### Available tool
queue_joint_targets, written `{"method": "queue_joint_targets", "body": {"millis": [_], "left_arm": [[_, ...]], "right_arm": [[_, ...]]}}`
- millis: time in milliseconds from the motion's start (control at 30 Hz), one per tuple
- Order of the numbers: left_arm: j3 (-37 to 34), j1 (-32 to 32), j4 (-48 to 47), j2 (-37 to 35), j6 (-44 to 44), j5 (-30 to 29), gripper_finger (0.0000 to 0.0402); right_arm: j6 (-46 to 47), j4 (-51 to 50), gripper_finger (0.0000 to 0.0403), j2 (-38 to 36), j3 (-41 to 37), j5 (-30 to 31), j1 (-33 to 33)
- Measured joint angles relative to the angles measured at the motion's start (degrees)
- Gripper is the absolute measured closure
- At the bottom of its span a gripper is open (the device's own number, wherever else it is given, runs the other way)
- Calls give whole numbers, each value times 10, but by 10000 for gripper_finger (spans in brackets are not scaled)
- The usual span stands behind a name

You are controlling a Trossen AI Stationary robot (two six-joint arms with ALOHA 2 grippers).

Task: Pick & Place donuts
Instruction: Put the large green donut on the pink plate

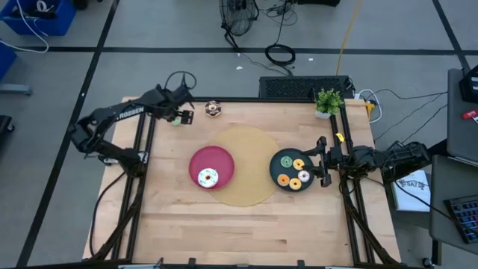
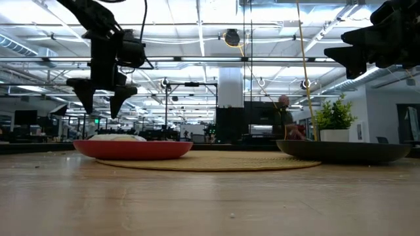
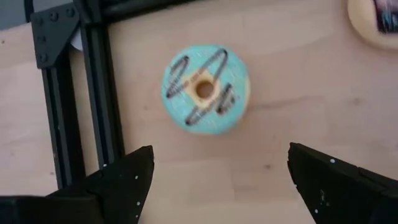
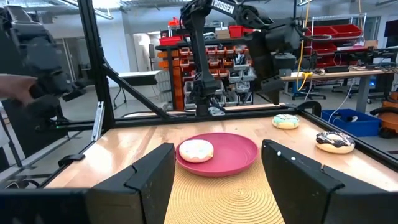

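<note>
My left gripper [image 1: 179, 116] [image 2: 102, 105] hovers open above a teal donut with brown drizzle [image 3: 205, 87] [image 4: 286, 121] lying flat near the table's far left corner; its fingers stand clear of the donut. A chocolate donut [image 1: 213, 109] [image 4: 334, 142] lies to the right of it. A white donut [image 1: 208, 178] [image 4: 196, 150] rests on the pink plate [image 1: 220, 157]. Several donuts, green [image 1: 287, 161], yellow [image 1: 299, 164] and orange [image 1: 283, 179] among them, lie in the black plate [image 1: 278, 169]. My right gripper [image 1: 320, 161] [image 4: 217, 177] waits open at the black plate's right side, raised above the table.
A round woven mat [image 1: 250, 146] lies under both plates at the table's middle. A black frame rail [image 3: 93, 93] runs close beside the teal donut. A small potted plant [image 1: 328, 101] stands at the far right corner. Bare wood spreads along the near side [image 1: 239, 232].
</note>
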Motion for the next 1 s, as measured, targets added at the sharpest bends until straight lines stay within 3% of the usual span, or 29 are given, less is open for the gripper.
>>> {"method": "queue_joint_targets", "body": {"millis": [200,400,1000], "left_arm": [[0,56,39,0,17,29,37],[-22,96,115,3,53,113,37],[-23,125,119,145,88,108,37]], "right_arm": [[0,0,177,0,0,0,0],[0,0,177,0,0,0,0],[0,0,176,0,0,0,0]]}}
